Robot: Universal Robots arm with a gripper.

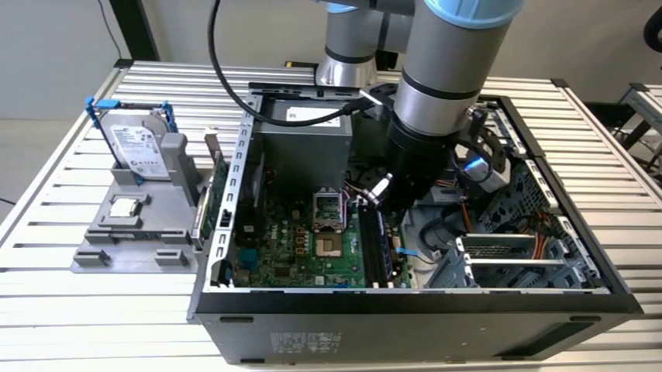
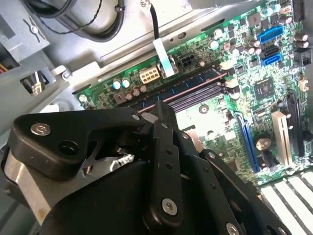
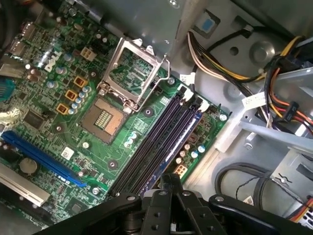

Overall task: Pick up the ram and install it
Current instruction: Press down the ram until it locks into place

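The ram [image 3: 176, 142] is a thin bluish stick standing in one of the black slots of the motherboard [image 3: 63, 112], inside the open computer case [image 1: 414, 298]. In the second wrist view the ram [image 2: 195, 84] shows as a bluish strip with small dark chips. My gripper [image 1: 374, 200] reaches down into the case over the slots. Its black fingertips [image 3: 169, 177] are drawn together right above one end of the ram. I cannot tell whether they touch it. In the second wrist view the gripper [image 2: 159, 110] is in front of part of the slots.
On the exterior view's left, a grey fixture [image 1: 135, 248] holds a silver hard drive in a blue frame [image 1: 135, 143] and a small square chip [image 1: 124, 207]. The processor socket [image 3: 132, 73] stands open beside the slots. Cable bundles [image 3: 274, 98] and a metal drive cage [image 1: 507, 256] crowd the other side.
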